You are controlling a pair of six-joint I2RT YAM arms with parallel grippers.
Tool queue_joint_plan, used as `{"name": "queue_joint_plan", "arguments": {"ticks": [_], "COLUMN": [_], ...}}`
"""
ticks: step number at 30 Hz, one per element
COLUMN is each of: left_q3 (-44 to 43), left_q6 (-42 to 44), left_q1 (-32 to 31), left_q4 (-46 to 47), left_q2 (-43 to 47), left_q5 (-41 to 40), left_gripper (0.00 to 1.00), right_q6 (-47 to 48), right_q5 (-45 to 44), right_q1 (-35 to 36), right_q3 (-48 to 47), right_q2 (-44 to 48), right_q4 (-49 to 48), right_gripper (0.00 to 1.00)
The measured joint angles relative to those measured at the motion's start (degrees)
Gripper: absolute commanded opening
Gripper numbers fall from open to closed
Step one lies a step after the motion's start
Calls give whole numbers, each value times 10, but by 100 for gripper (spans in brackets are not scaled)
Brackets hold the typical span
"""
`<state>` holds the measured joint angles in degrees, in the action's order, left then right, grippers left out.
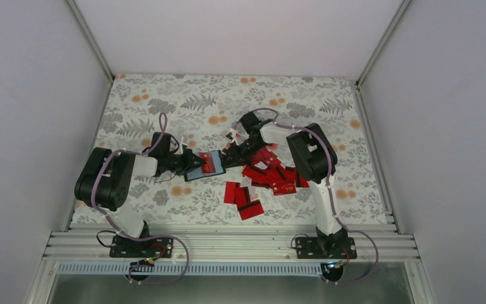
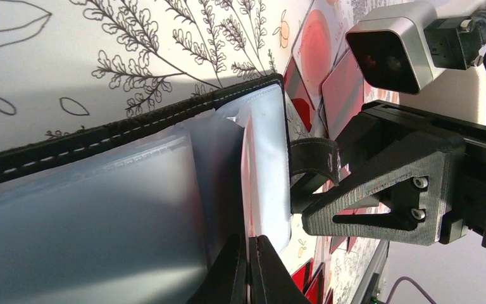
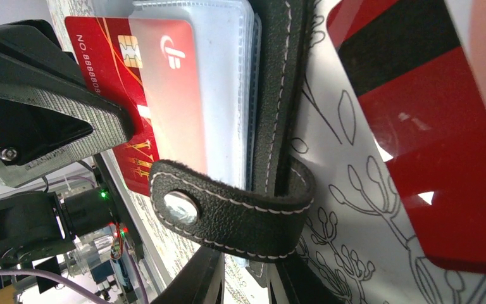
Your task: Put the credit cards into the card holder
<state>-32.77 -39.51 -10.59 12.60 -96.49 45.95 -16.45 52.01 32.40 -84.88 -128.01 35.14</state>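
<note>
Pinching a clear pocket leaf of the card holder (image 2: 120, 202), the left gripper (image 2: 248, 253) has its fingers pressed together with only thin plastic between them. The holder spreads open straight ahead of its fingertips, the stitched black edge running off to one side. The right gripper (image 3: 247, 272) meets it head-on from the opposite side. Its jaws stand narrow, one finger on each side of the holder's black cover edge, under the snap tab (image 3: 228, 212) that loops across just beyond its fingertips (a sliver of cloth shows beside one finger, so whether they truly clamp cannot be told). One red card (image 3: 158, 88) sits partly inside a pocket, and its chip end sticks out towards the left gripper's finger, which overlaps its edge. The two grippers nearly touch, with little room between them. The loose credit cards (image 1: 272, 176) lie heaped behind the right gripper, on the side towards the near rail (image 1: 228, 244). Beyond both hands the patterned table (image 1: 164, 101) stretches to the far wall.
</note>
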Motion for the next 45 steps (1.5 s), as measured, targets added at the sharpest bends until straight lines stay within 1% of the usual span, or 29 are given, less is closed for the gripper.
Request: {"name": "queue_joint_plan", "arguments": {"ticks": [2, 7, 12, 14, 19, 23, 25, 26, 27, 31, 38, 45], "left_q3": [0, 0, -14, -25, -60, -97, -117, -128, -138, -177, -223, -257], "left_q6": [0, 1, 13, 19, 33, 45, 50, 52, 56, 59, 56, 25], "left_q1": [-2, -5, -12, -15, -26, -40, -49, -55, -59, -77, -103, -118], "left_q4": [2, -6, -47, -64, -123, -184, -216, -233, -249, -304, -382, -417], "left_q2": [0, 0, 2, 6, 11, 11, 11, 11, 11, 8, -10, -34], "left_q5": [-1, -9, -20, -25, -46, -76, -95, -106, -115, -154, -213, -235], "left_gripper": [4, 17, 41, 49, 60, 72, 76, 81, 83, 84, 94, 95], "right_q6": [0, 0, 0, 0, 0, 0, -1, -2, -3, -9, -16, -21], "right_q5": [0, -1, -2, -2, -2, -1, -1, -1, -1, 2, 7, 8], "right_q1": [0, 0, 2, 2, 2, 3, 3, 3, 3, 4, 5, 7], "right_q3": [0, 0, 0, 0, 2, 3, 3, 3, 4, 8, 11, 11], "right_q2": [0, 0, 0, 0, 0, 0, 0, 0, 0, 0, 0, 0], "right_q4": [0, 0, -3, -4, -10, -14, -15, -16, -18, -28, -40, -44], "right_gripper": [18, 18, 17, 17, 17, 17, 17, 17, 17, 17, 17, 17]}}
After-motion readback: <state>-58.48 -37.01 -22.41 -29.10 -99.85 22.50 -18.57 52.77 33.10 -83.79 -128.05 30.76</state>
